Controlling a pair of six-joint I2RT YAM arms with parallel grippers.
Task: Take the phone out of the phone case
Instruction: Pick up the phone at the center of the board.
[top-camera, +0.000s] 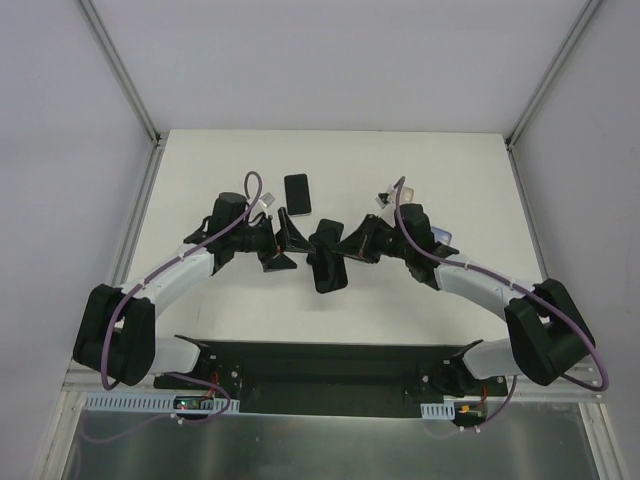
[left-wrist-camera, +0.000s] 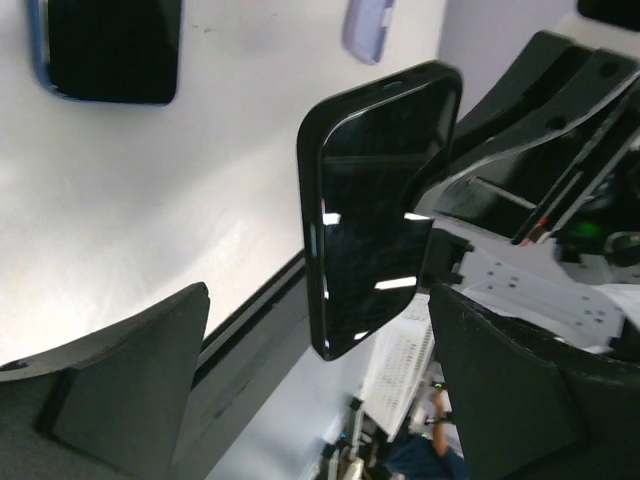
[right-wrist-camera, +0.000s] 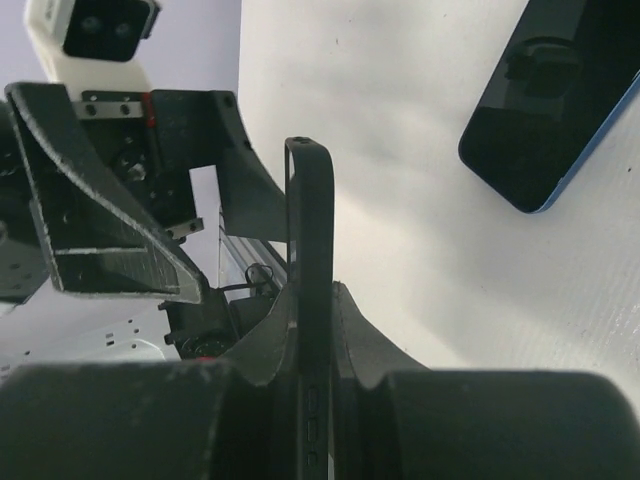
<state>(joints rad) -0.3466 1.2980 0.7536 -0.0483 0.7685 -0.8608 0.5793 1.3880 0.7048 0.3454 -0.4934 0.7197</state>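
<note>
Start on the left: your left claw (top-camera: 288, 247) stands wide open, holding nothing. Its two fingers (left-wrist-camera: 130, 370) are spread on either side of the gap where the phone case (left-wrist-camera: 370, 220) shows (as its own wrist camera sees it). The case sits just ahead of those fingertips, and I cannot tell whether either one touches it.

In the middle, the black phone case hangs off the surface (top-camera: 450, 170) between your two claws, turning a glossy dark face toward the left claw. Whether a phone sits inside it the views do not settle.

On the right, your right claw (right-wrist-camera: 312, 330) is clamped shut on the case. From its wrist camera the case is edge-on, standing straight out from between the two fingers, one pad pressed to each broad side.

Beyond both claws a dark phone with a blue edge (top-camera: 297, 193) lies flat on the surface, nearer the left claw's tips and well apart from the case. A small lilac object (left-wrist-camera: 368, 30) lies behind the right claw, beside that arm's wrist and partly hidden from above.
</note>
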